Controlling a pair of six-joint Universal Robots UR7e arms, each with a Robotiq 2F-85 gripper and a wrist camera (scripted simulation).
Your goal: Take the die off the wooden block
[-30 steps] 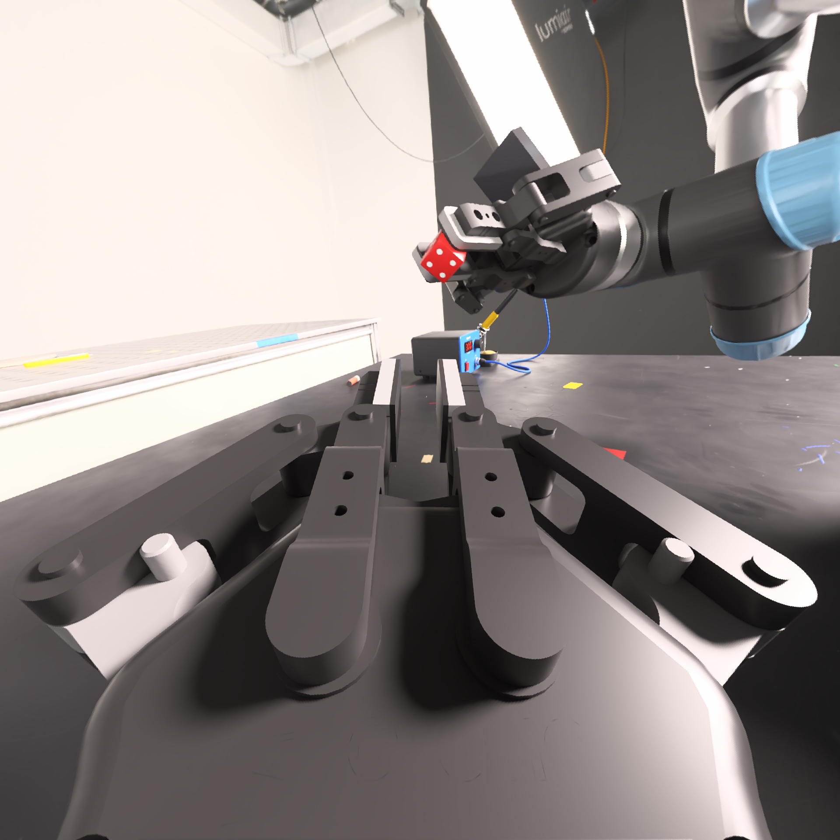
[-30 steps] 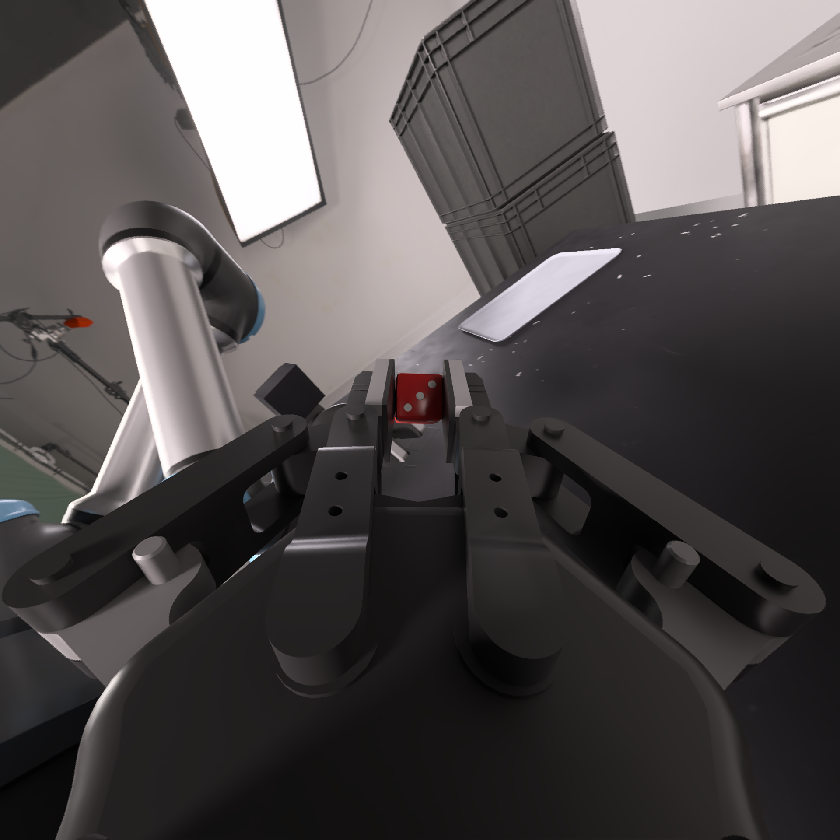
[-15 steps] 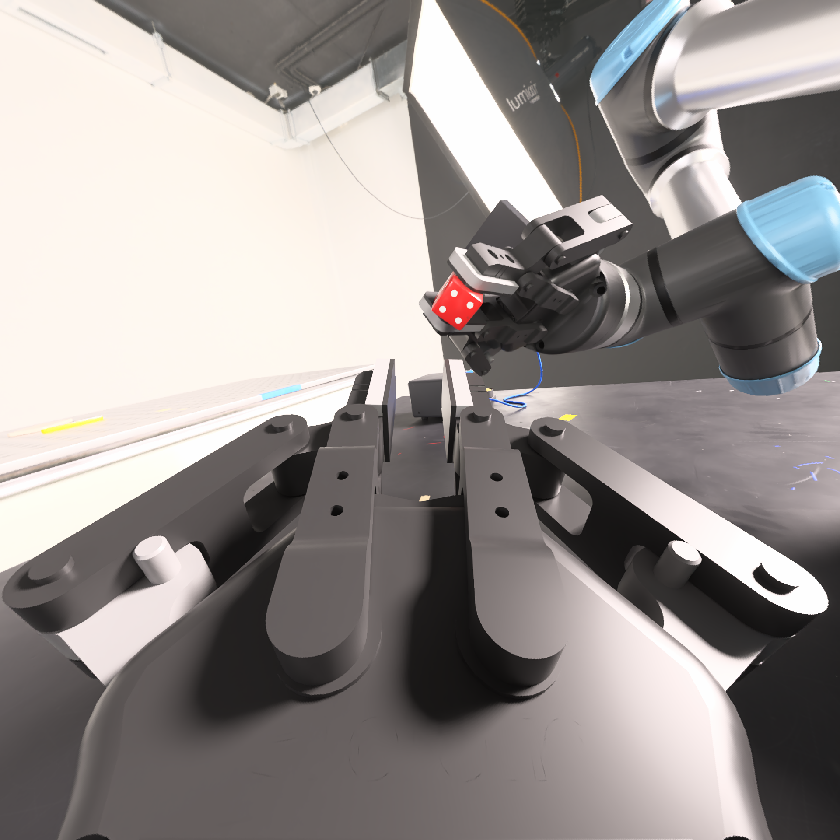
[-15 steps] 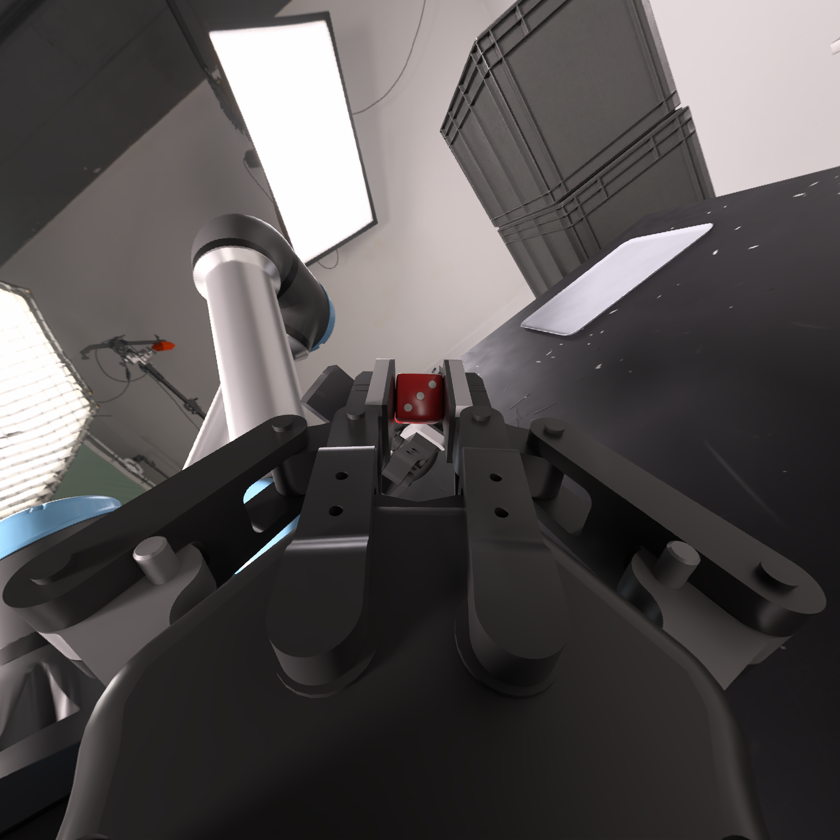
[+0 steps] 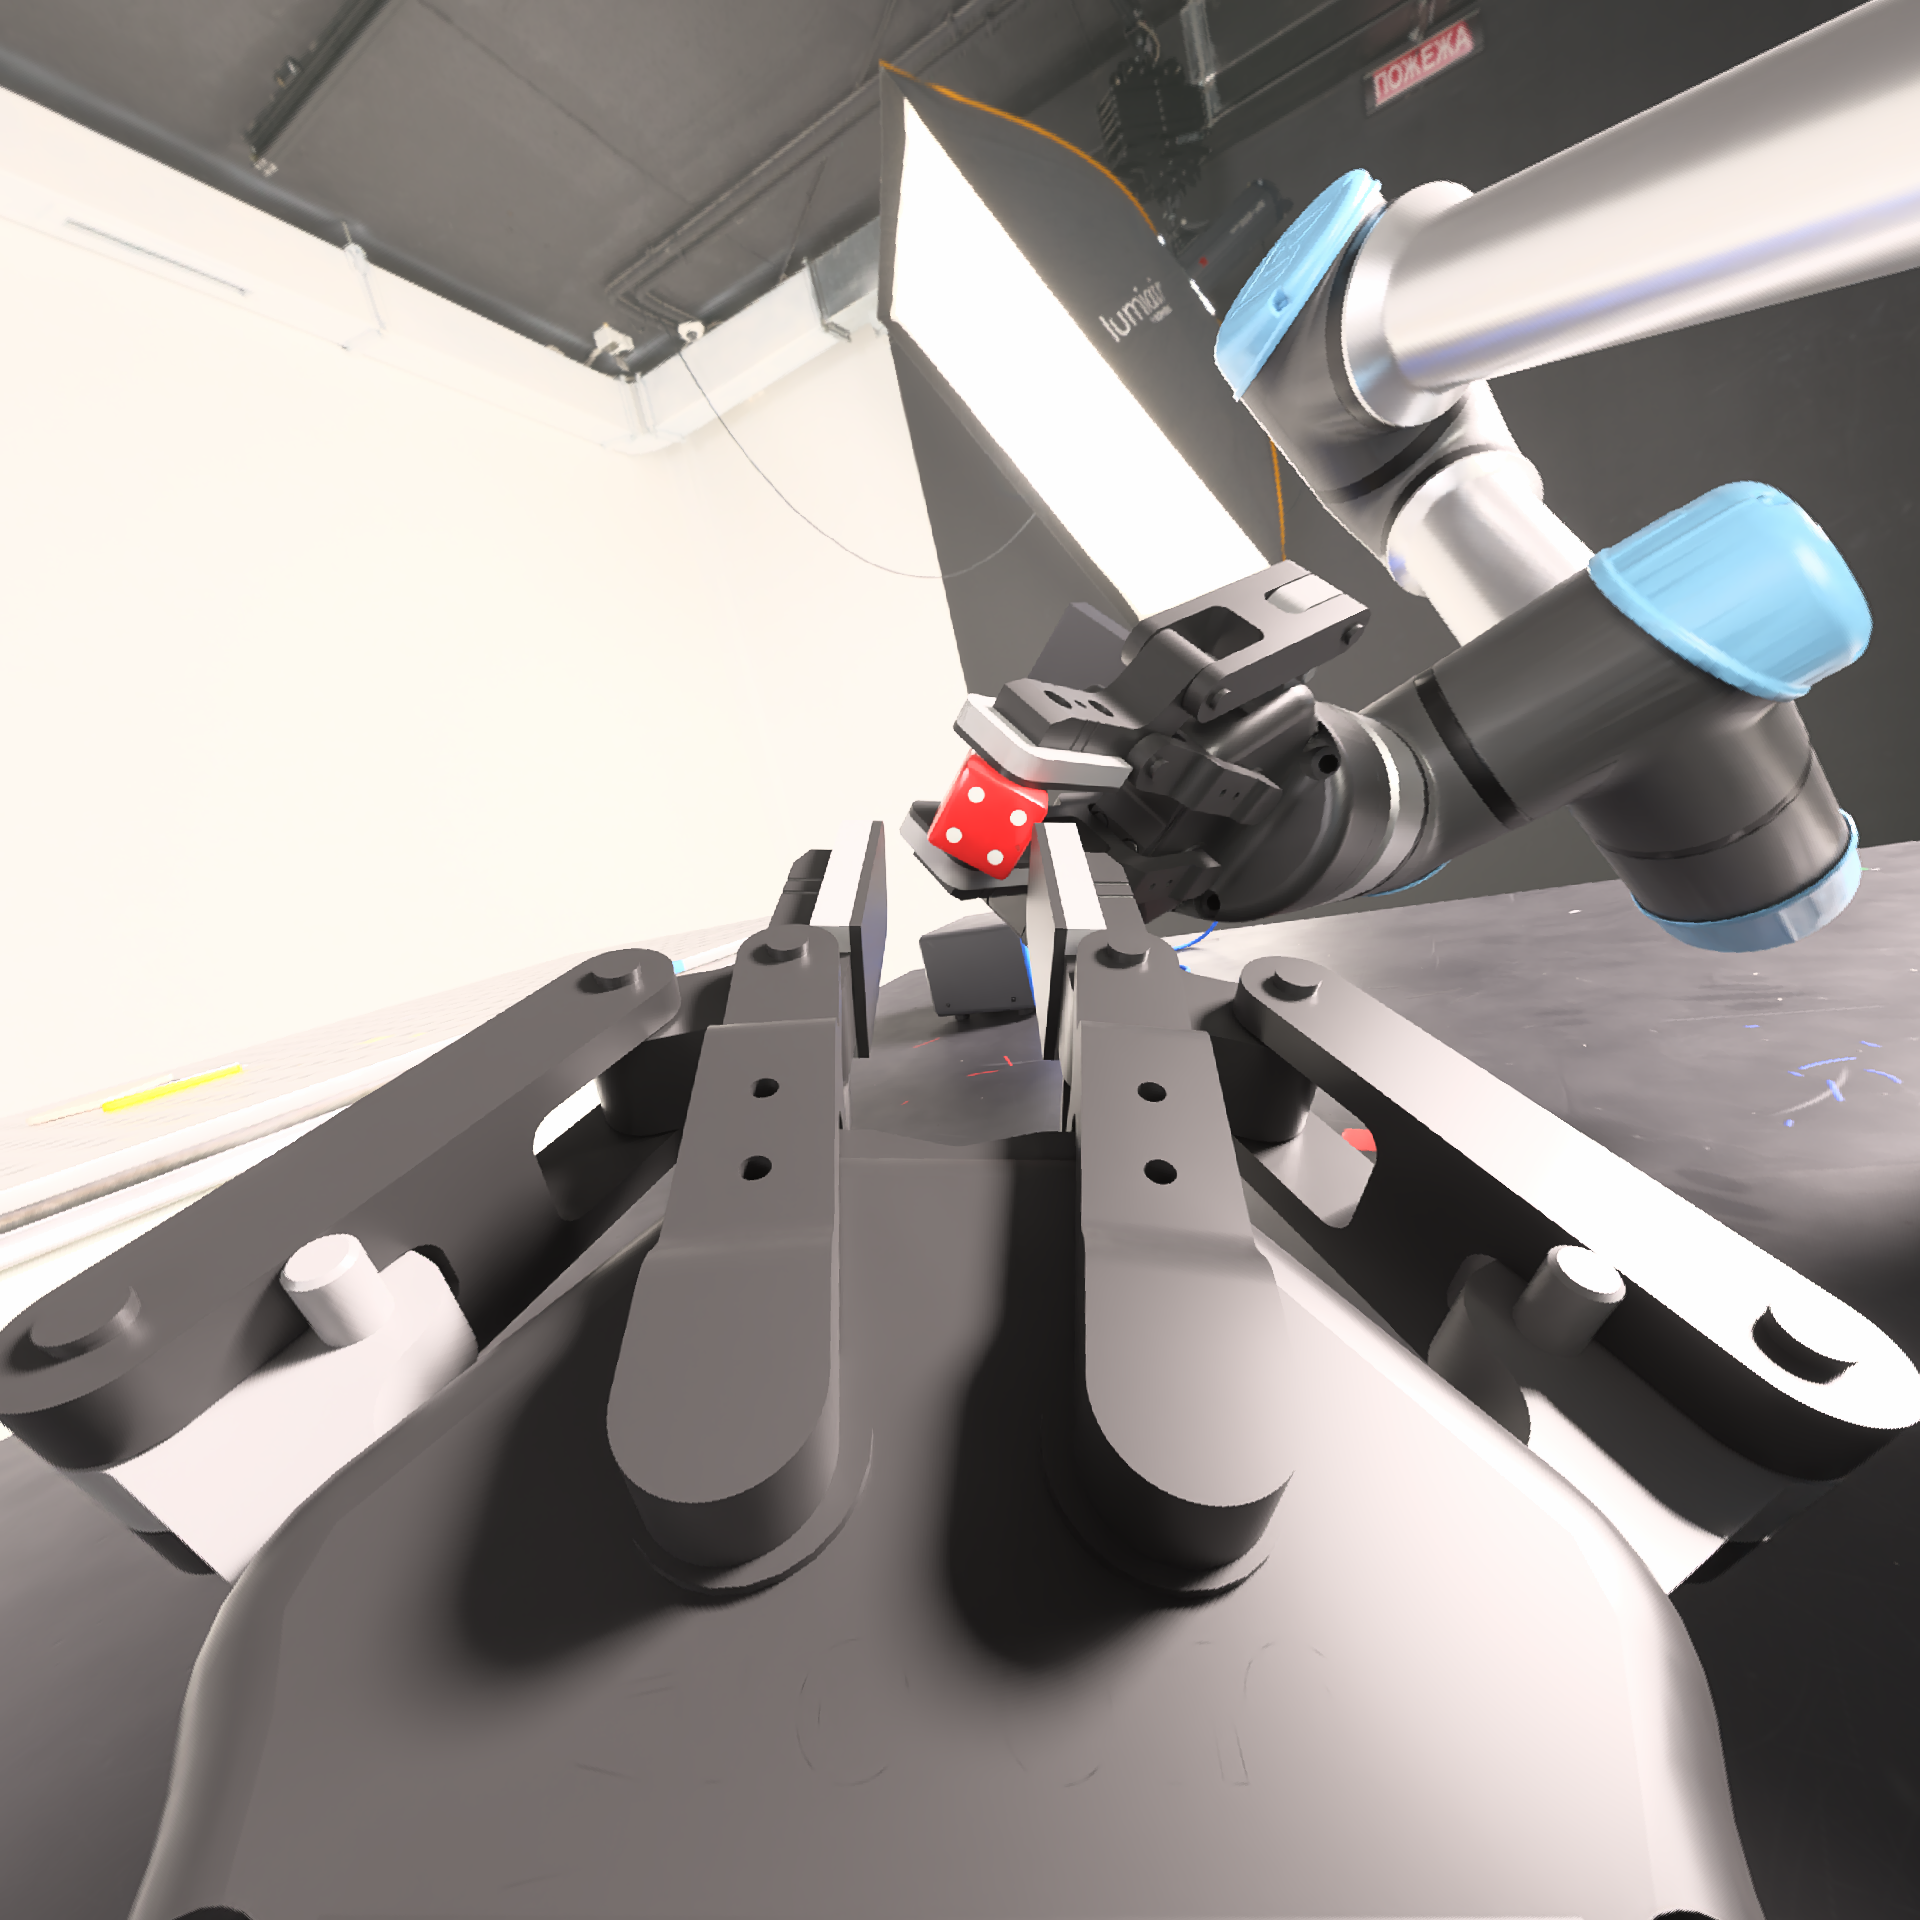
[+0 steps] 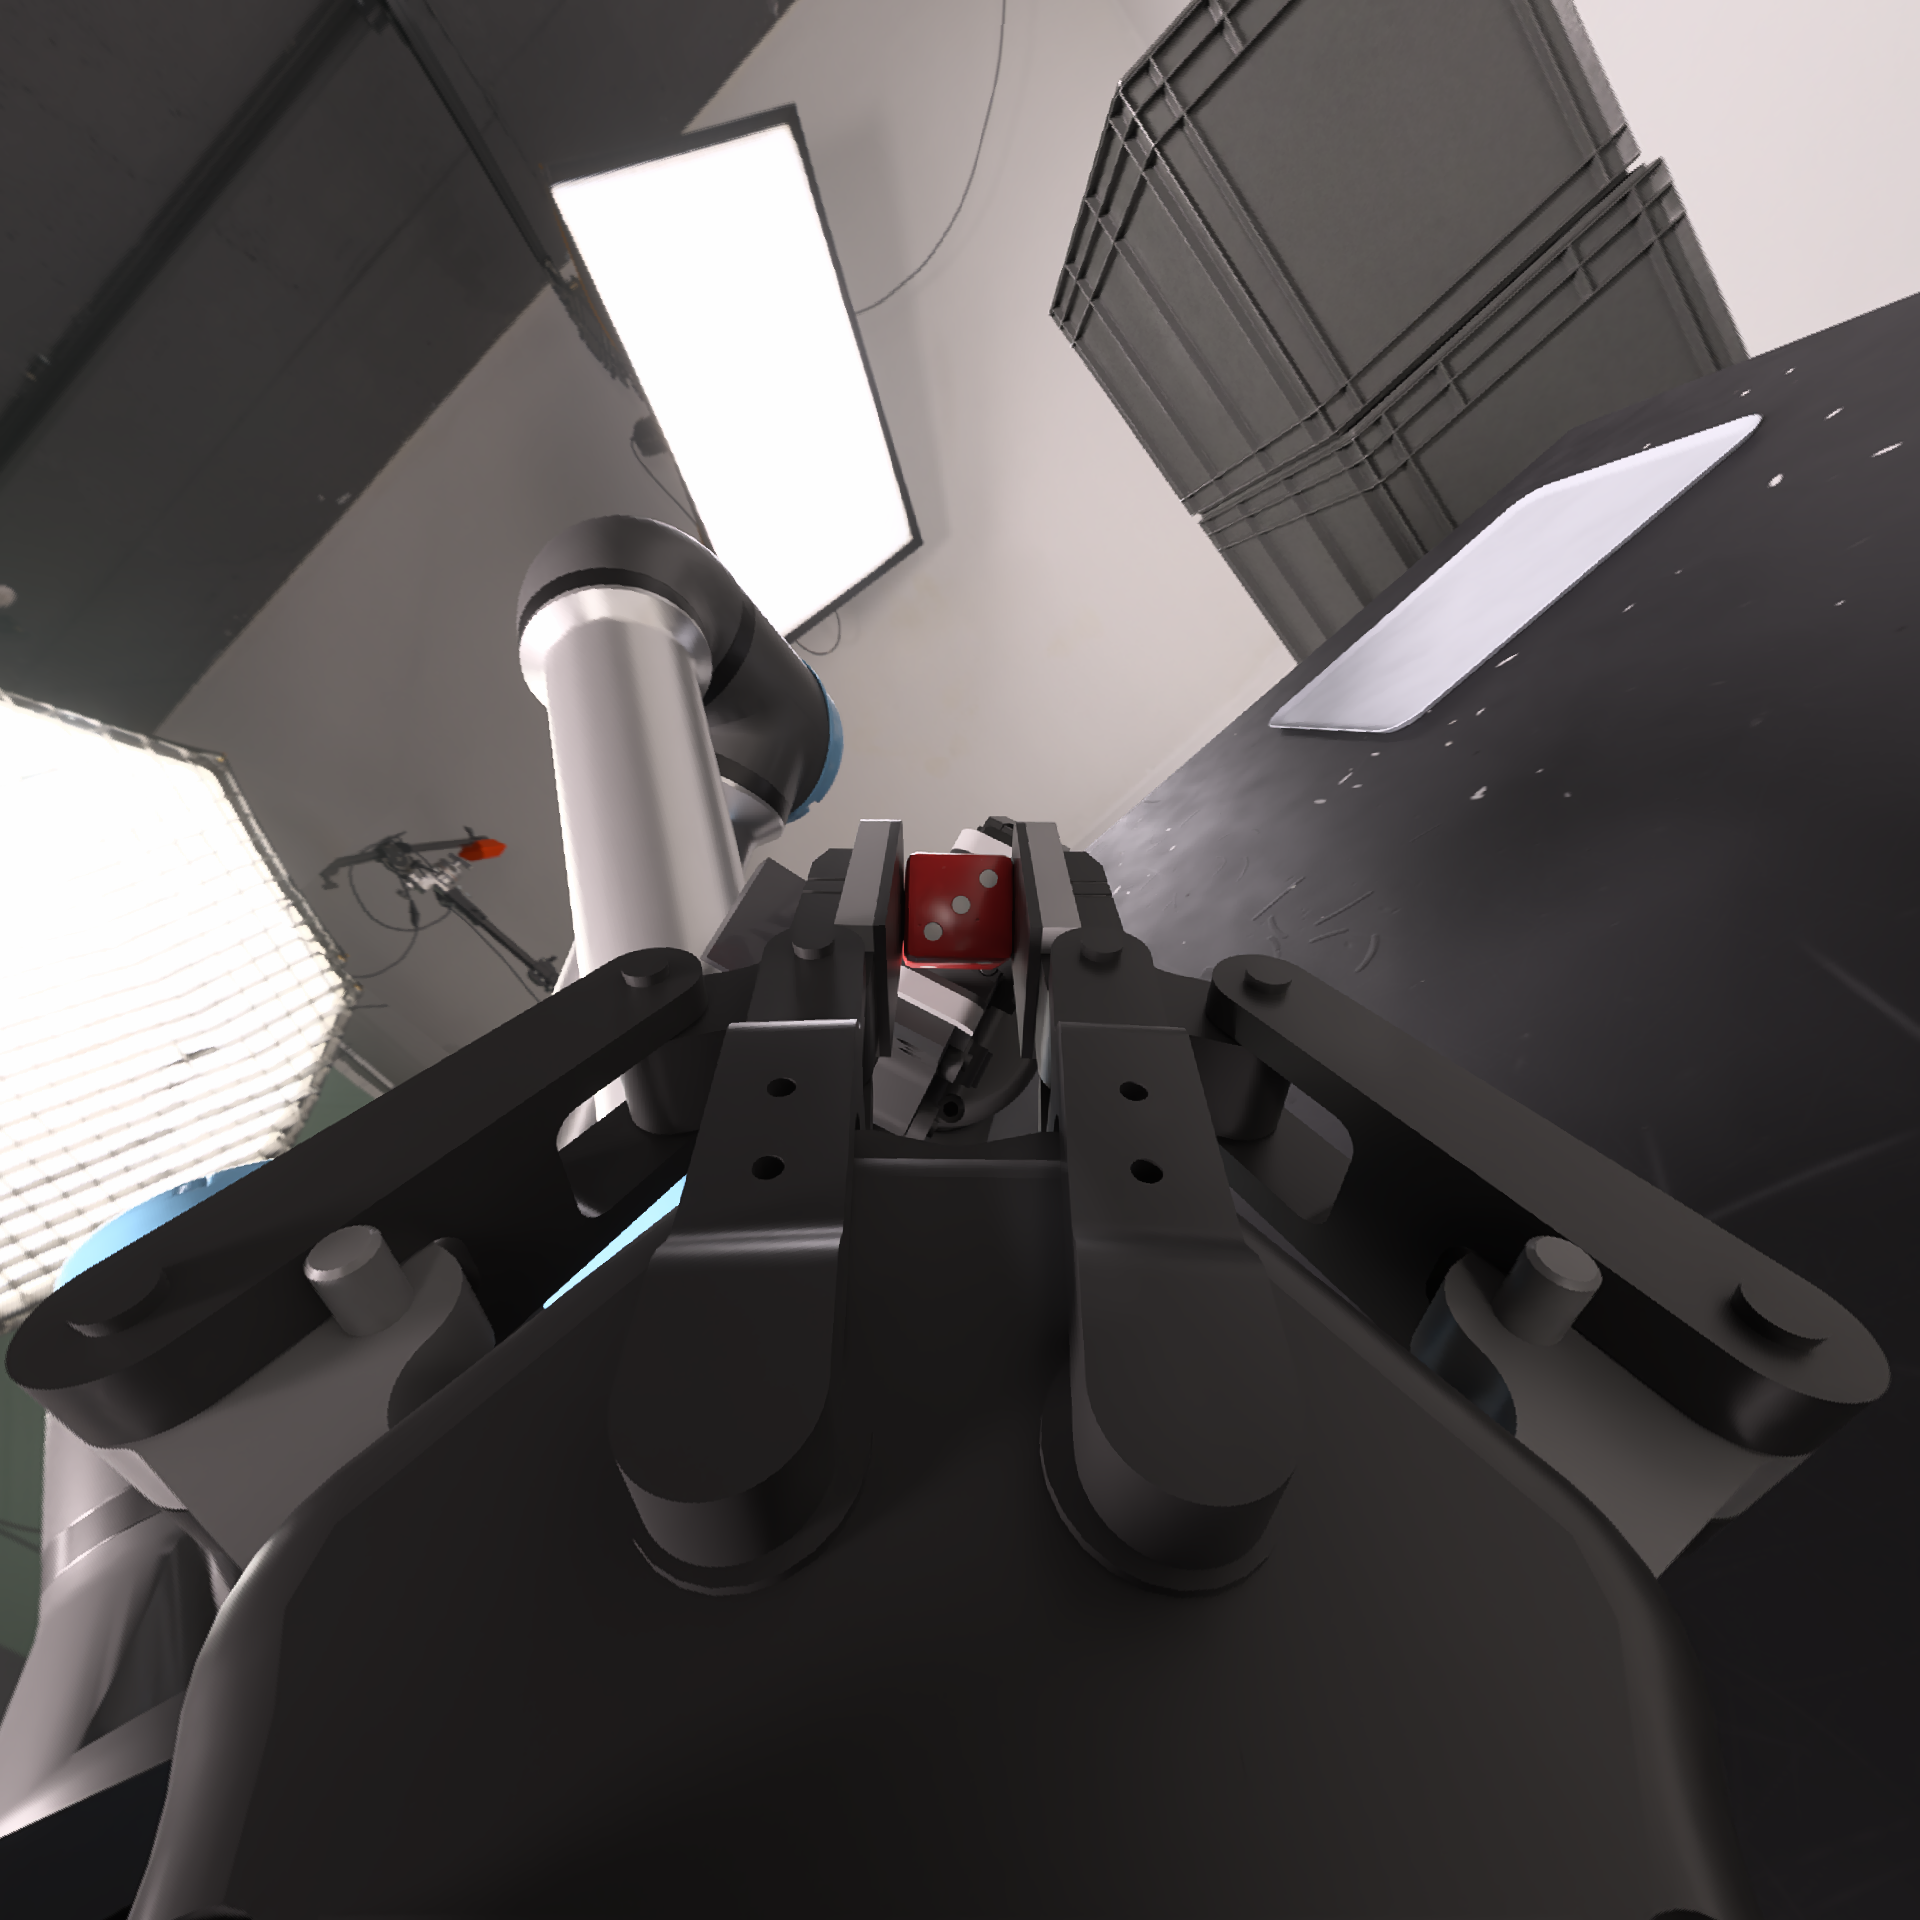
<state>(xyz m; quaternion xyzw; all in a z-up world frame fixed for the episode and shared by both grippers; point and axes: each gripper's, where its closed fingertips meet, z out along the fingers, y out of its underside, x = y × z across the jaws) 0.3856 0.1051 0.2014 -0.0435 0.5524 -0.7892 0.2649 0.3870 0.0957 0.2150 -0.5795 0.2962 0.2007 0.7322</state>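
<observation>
The red die [image 6: 956, 907] with white dots is clamped between the pads of my right gripper [image 6: 956, 894], held in the air above the black table [image 6: 1558, 935]. In the left wrist view the die [image 5: 985, 824] and the right gripper [image 5: 966, 816] hang just beyond and slightly above my left gripper [image 5: 956, 920]. My left gripper is open about a die's width and empty. Parts of the left gripper [image 6: 935, 1039] show right behind the die in the right wrist view. No wooden block is in view.
A small grey box [image 5: 971, 971] sits on the table [image 5: 1558, 1039] beyond the left fingers. A white flat plate [image 6: 1517, 603] lies far right, with stacked grey crates [image 6: 1351, 260] behind it. The right arm [image 5: 1610, 727] and left arm [image 6: 644, 779] face each other.
The right gripper with the die has come closer to the left fingertips. The left gripper has tilted upward and its jaws have opened wider.
</observation>
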